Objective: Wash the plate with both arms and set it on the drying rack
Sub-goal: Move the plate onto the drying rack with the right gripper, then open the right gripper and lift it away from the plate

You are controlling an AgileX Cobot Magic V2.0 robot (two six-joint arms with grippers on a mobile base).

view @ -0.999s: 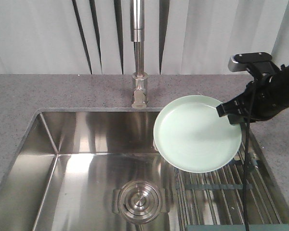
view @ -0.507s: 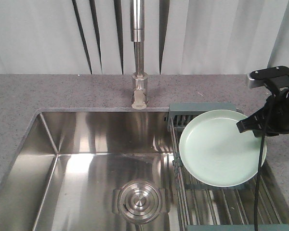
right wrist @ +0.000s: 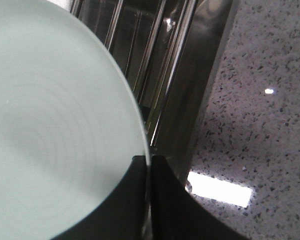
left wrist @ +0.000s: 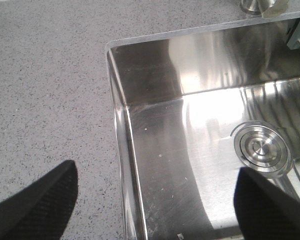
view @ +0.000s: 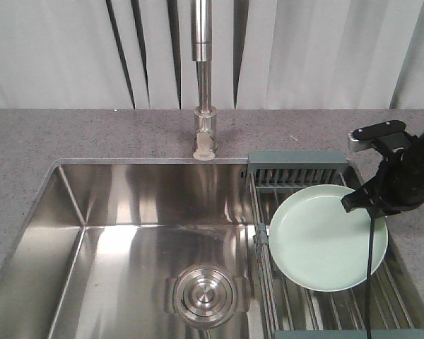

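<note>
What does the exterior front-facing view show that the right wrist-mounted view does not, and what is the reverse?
Only the front view shows the faucet, the sink drain, the grey-green far end bar of the drying rack and nearly the whole plate over that rack. Only the wrist view shows, from close, the right gripper with its two black fingers closed on the plate's rim. Both show the plate, the metal wires under it and the speckled counter.
</note>
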